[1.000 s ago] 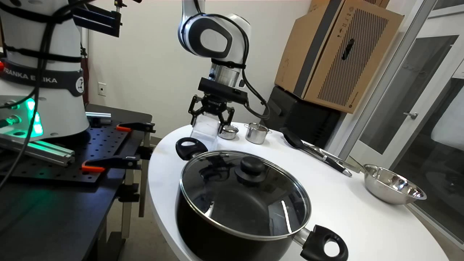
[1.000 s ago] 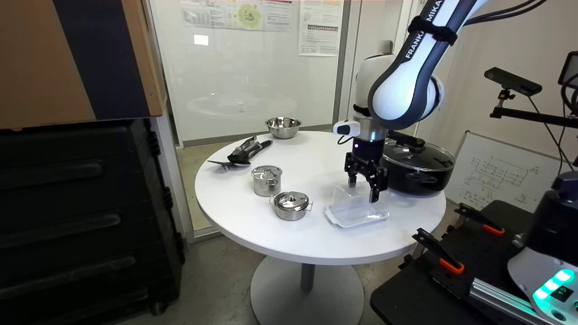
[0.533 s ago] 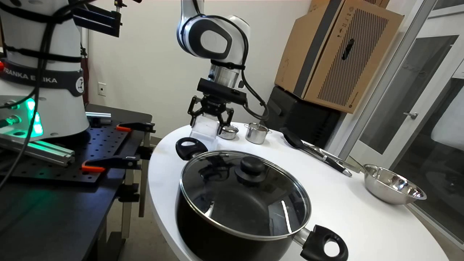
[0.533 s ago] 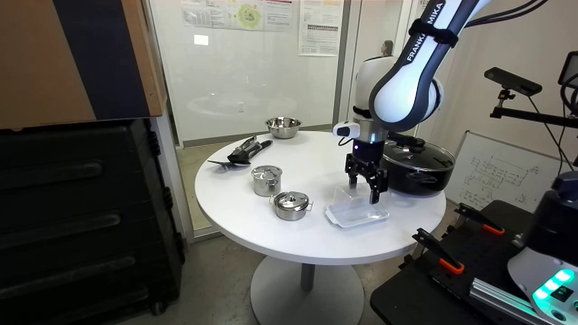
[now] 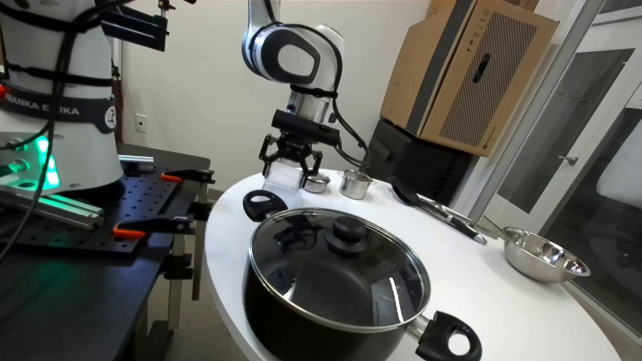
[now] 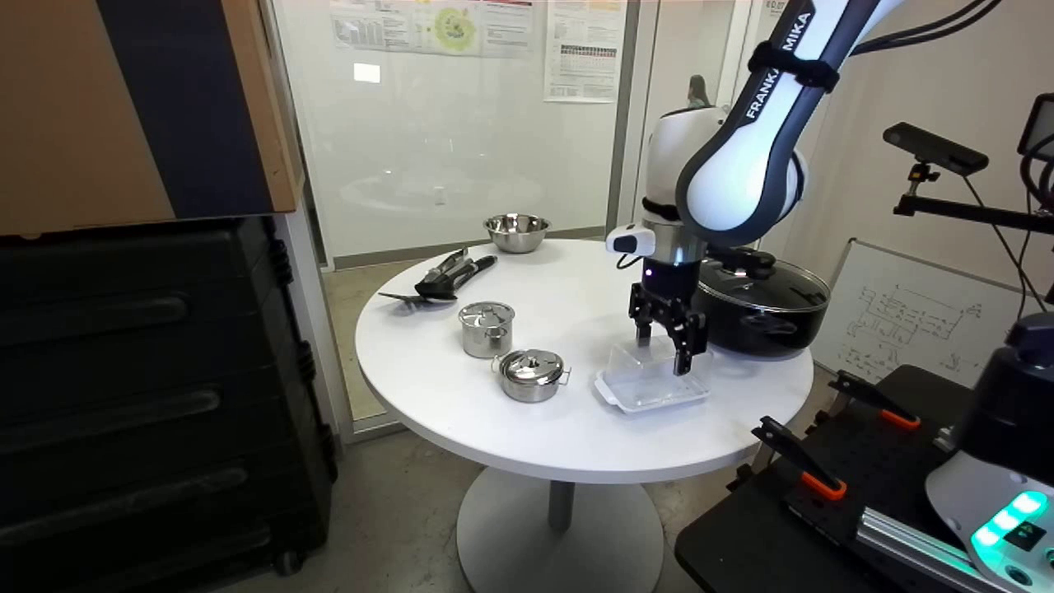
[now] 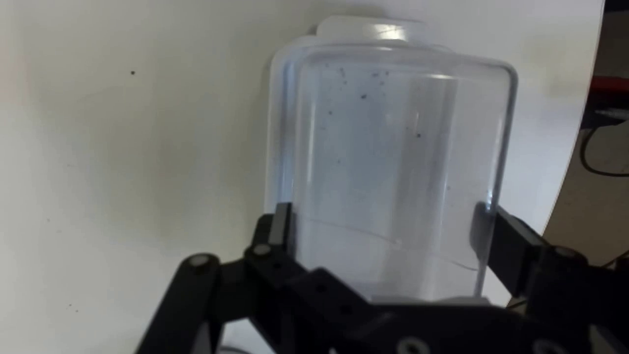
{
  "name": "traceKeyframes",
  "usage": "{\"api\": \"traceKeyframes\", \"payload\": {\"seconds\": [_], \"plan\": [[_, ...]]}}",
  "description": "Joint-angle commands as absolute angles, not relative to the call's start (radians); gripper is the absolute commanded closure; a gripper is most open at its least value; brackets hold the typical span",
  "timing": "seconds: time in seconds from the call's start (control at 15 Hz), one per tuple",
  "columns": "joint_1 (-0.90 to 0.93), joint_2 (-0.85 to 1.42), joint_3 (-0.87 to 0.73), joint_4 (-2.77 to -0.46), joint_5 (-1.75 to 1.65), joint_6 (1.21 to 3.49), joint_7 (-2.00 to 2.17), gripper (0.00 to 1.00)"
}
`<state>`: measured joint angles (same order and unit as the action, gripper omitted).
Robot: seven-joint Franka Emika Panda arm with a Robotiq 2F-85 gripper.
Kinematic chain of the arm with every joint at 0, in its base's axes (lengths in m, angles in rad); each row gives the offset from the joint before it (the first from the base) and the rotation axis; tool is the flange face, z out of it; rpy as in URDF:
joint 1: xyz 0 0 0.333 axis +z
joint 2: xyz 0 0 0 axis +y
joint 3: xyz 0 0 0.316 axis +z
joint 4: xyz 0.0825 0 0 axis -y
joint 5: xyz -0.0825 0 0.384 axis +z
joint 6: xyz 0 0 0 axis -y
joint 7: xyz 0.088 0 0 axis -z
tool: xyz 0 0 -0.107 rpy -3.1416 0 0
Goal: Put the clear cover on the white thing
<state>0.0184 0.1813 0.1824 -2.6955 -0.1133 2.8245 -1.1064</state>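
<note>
One clear cover (image 7: 373, 142), pinched in the gripper (image 7: 388, 220).
Over the white tray (image 7: 277, 137): long axes aligned, seemingly shifted right in the wrist view.

In an exterior view, on the worktop (image 6: 560, 436): cover (image 6: 655, 358) over base (image 6: 655, 401); to their left, two saucepans (image 6: 531, 377); behind these, utensils (image 6: 439, 287), then bowl (image 6: 516, 237); behind base, to the right, cooking pot (image 6: 757, 325).
</note>
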Motion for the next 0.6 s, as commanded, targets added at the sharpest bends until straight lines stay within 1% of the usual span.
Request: {"api": "traceKeyframes", "payload": {"seconds": [0.0, 0.2, 0.27, 0.33, 0.53], "plan": [[0.043, 0.189, 0.157, -2.698, -0.175, 2.858, -1.042, 0.36], [0.050, 0.192, 0.153, -2.696, -0.210, 2.861, -1.009, 0.36], [0.051, 0.191, 0.153, -2.696, -0.220, 2.861, -0.999, 0.03], [0.053, 0.190, 0.153, -2.696, -0.227, 2.860, -0.992, 0.00], [0.054, 0.189, 0.155, -2.696, -0.238, 2.861, -0.979, 0.00]]}}
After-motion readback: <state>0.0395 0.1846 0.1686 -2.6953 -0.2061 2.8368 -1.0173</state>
